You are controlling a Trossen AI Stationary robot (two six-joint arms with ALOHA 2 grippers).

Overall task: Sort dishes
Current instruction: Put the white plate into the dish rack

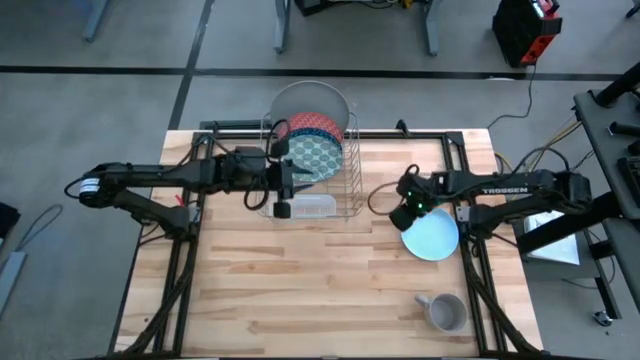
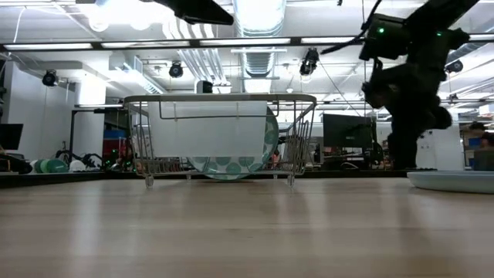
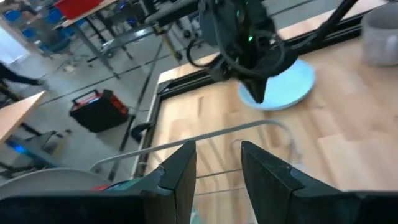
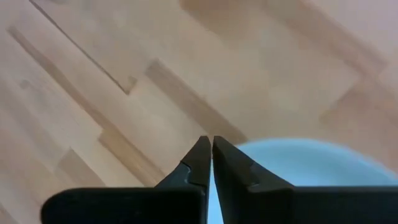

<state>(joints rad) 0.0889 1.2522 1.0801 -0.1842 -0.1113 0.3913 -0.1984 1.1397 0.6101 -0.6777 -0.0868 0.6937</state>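
Light-blue plate (image 1: 432,235) on the desk (image 1: 300,290) looks stiff, slick, breakable: your right tool (image 1: 407,213), clenched empty, should pinch its rim; left tool (image 1: 283,182) is released.

Five plates: large grey plate (image 1: 310,98), red patterned plate (image 1: 312,124), dark blue plate and teal patterned plate (image 1: 322,155) standing in one wire dish rack (image 1: 352,170); one light-blue plate (image 1: 432,236) flat on the table. One grey mug (image 1: 446,313). Two arms.
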